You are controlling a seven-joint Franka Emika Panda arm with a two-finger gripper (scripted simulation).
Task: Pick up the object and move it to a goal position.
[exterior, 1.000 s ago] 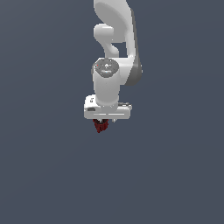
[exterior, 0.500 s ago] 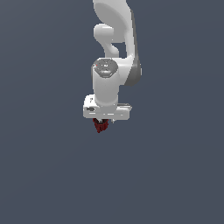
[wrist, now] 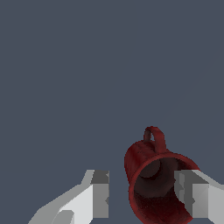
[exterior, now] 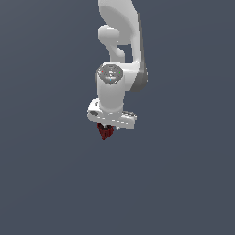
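The object is a small dark red mug [wrist: 141, 161] with a handle. In the wrist view I look into its open mouth. My white gripper [wrist: 146, 199] has its fingers spread. One finger [wrist: 192, 197] overlaps the mug's mouth, and the other finger [wrist: 99, 194] stands apart from the mug's outer wall with a visible gap. In the exterior view the mug [exterior: 106, 133] shows just under the gripper [exterior: 109, 127], its upper part hidden by the hand. I cannot tell whether any finger touches it.
Only plain dark grey-blue ground [exterior: 183, 183] shows around the arm in both views. No goal marker or other object is in view.
The arm's wrist has shifted very slightly. The mug stays at the same spot under the gripper.
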